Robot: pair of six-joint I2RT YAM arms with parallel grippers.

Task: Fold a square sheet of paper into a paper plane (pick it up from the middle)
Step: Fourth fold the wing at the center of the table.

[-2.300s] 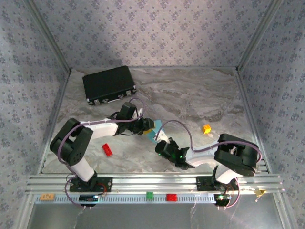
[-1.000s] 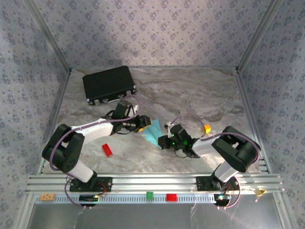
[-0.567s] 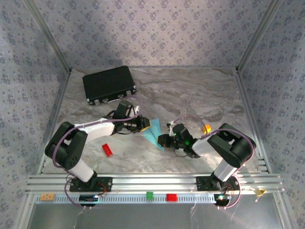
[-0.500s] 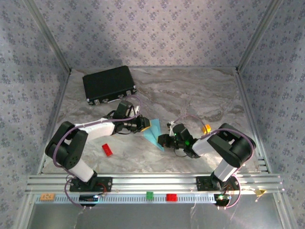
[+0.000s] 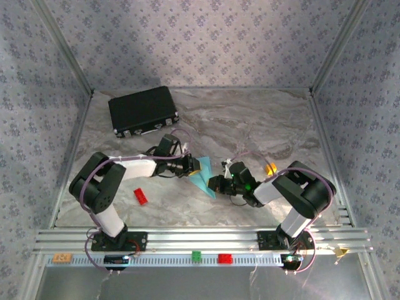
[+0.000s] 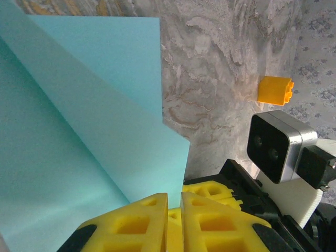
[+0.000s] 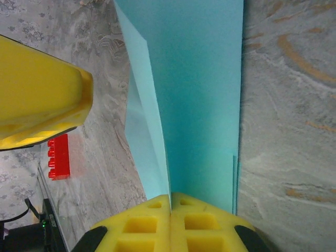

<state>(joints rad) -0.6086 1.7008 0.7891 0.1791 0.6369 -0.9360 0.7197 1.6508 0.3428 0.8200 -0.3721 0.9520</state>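
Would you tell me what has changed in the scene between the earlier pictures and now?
The right gripper, shut on the light-blue paper, carried its end a little farther from the arm bases. The left gripper closed on the paper's opposite edge. The black case, red brick and orange brick stayed put.

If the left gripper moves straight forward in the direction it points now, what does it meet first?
Probably the square sheet of paper, directly ahead of the left gripper; whether they already touch is unclear.
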